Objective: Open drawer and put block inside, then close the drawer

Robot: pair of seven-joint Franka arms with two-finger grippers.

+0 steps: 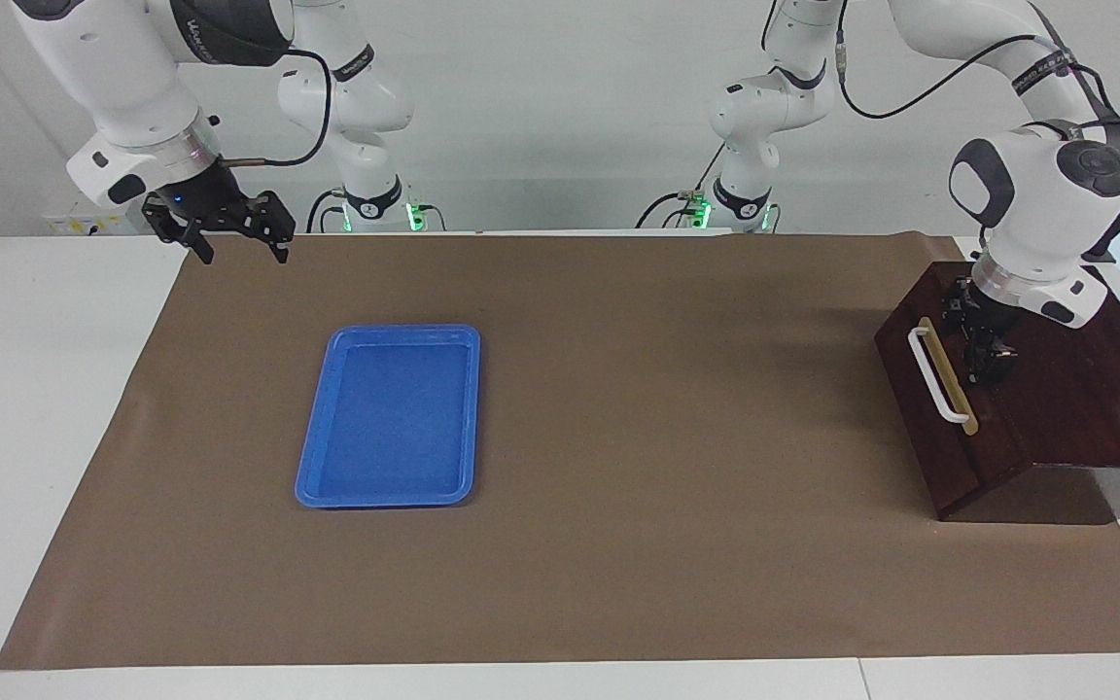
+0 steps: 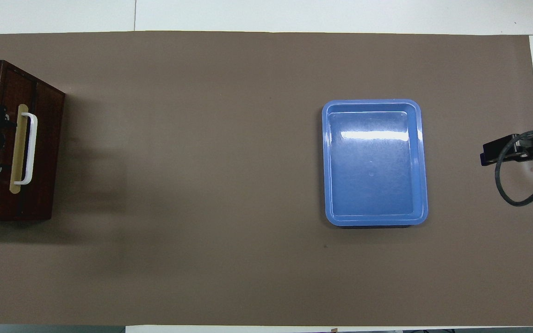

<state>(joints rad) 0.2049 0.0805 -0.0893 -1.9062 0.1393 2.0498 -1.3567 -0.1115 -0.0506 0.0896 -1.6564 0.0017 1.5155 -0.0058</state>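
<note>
I count 2 claws, both spread wide and empty: the right claw (image 1: 229, 238) waits at the middle of my right arm's edge of the desk (image 1: 54, 389), the left claw (image 1: 990, 342) over 1 closed drawer (image 1: 929, 428) at the left-arm edge. 1 blue tray (image 1: 390, 418) lies farther out. I cannot see the block.

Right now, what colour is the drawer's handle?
White, on a tan strip; the handle shows best in the facing view.

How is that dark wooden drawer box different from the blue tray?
The dark brown wooden drawer is a tall, shut box with a white bar handle; the blue plastic tray is flat, shallow and open on top. The drawer sits at the left arm's end of the table, the tray toward the right arm's end. Both rest on brown paper.
</note>
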